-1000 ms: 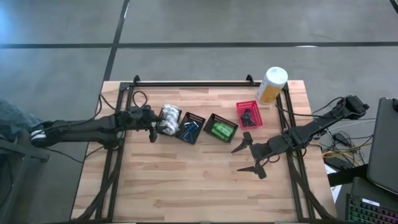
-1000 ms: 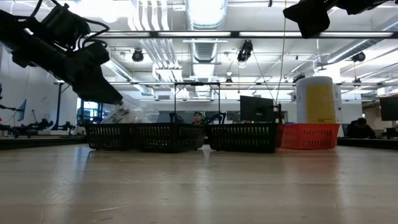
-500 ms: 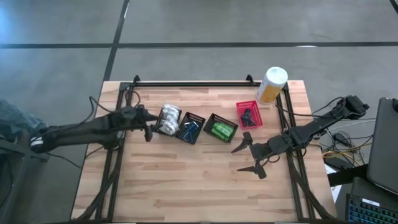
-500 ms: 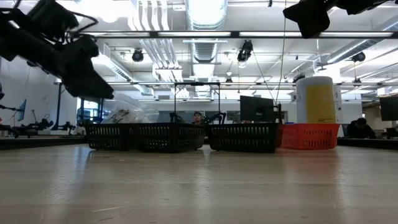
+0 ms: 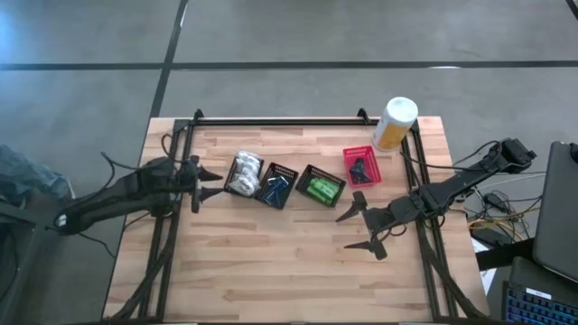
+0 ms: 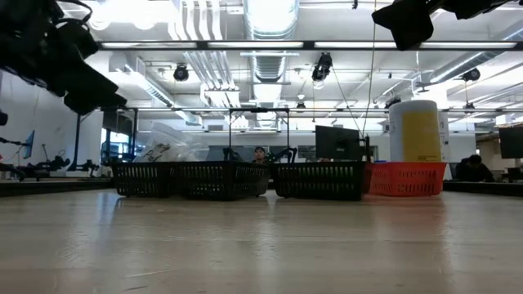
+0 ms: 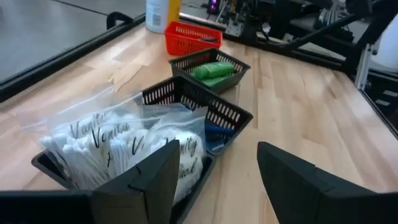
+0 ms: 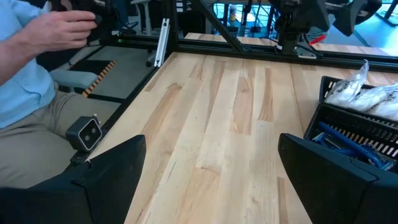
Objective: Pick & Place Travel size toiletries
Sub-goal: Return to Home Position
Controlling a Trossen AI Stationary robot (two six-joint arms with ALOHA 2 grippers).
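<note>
Vanity packs fill left black basket (green packets in third basket)

Floor: grey concrete floor; dark seams cross it
Ceiling: white ducts; long strip lights
Furniture: pale wooden table; dark monitor beyond
Tableside: seated person; light blue shirt; tan trousers

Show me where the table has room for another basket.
Free: the near half of the table, between the black baskets and the front edge, left of the right gripper; also the strip behind them. Crowded: that row, through the red basket to the canister.
</note>
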